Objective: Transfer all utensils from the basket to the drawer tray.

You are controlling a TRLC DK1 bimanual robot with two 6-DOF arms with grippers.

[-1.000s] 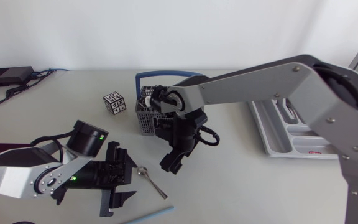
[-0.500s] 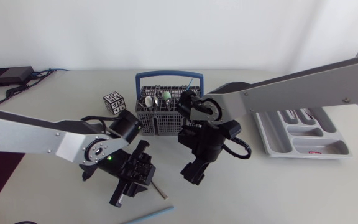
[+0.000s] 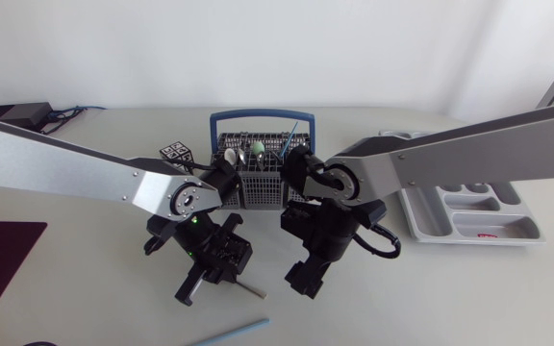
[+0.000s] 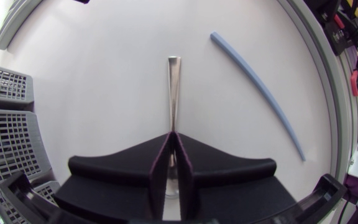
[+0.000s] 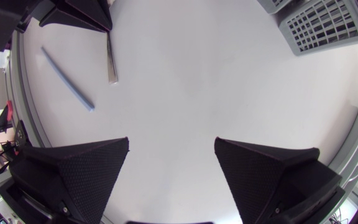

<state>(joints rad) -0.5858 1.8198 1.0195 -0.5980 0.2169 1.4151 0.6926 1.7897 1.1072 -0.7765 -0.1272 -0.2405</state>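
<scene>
Versus 1 s back: now have the left gripper down on the spoon instead of hovering just above it, and the right gripper pulled off the basket to hover just beside the left one.

Left jaws: clamped on the spoon close to its bowl end, handle sticking out ahead and lying flat on the table. Right jaws: spread wide, holding nothing, bare table underneath.

Spoon location: on the table just in front of the basket, well apart from the drawer tray. Look: slim polished steel, narrow neck widening to a flat squared-off handle end, bowl hidden under the fingers. More utensils standing upright in the basket. Also a pale blue stick lying near the spoon, not touching it.

Likely failure modes, judging from here:
- Slipping or pivoting in the grip on lift: smooth thin metal, pinched at one end, long handle hanging free.
- Clipping the right gripper or its cable on the way to the tray: parked right across the path, so worth clearing first.
- Bumping the basket with the left wrist: very close behind.
- Landing across a divider rather than in a compartment if released tilted.
</scene>
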